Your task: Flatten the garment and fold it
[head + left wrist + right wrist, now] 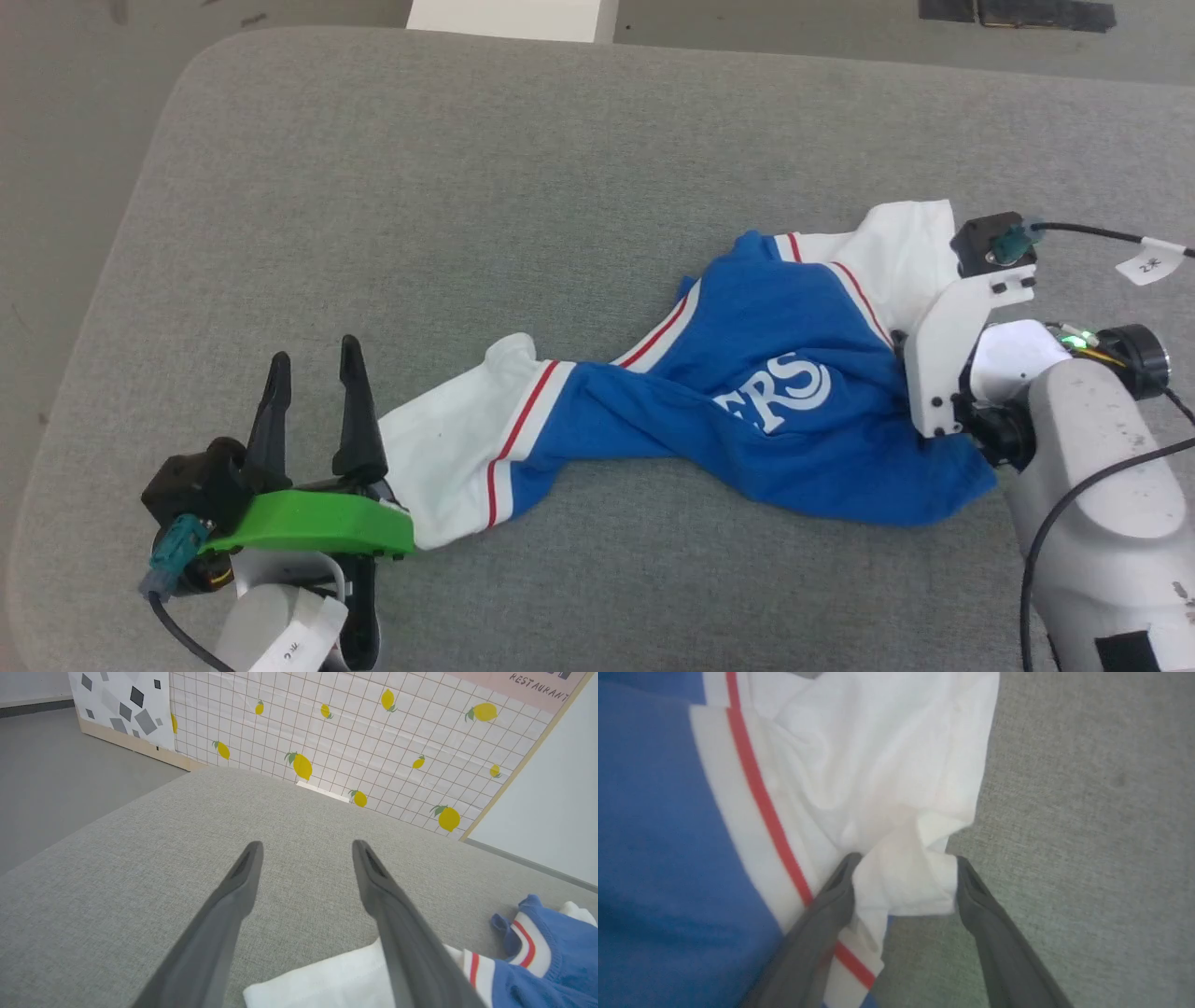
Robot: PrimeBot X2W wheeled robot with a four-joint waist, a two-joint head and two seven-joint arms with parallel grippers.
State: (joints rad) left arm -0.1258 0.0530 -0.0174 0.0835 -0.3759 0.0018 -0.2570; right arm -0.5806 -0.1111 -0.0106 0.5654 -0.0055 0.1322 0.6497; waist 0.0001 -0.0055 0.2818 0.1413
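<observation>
The step in hand looked like the flattening: taking both ends of the twisted garment (747, 411) and drawing them apart. To do it well, each gripper would probably need a single layer at a true corner or hem, not a bunched fold, and the pull should run along the table (467, 187) so the twist in the middle could unwind rather than tighten.

The right gripper (906, 858) had its fingers spread wide with a crumpled flap of white cloth lying between them and touching both. It was not pinched yet. Closing there would likely catch several layers, so moving the fingers out to the flap's free edge seemed the better choice.

The left gripper (315, 353) also stood wide and held nothing. Its right finger lay just over the edge of the white panel at the garment's other end. It would have to turn toward that edge before closing.

The garment lay on the grey table, running from near the left gripper by the near edge across to the right side. It was bright blue, with white panels at both ends and thin red stripes along the seams. It was twisted and narrow at the middle and fuller on the right. White letters reading "ERS" showed on the blue, partly lost in a fold.
</observation>
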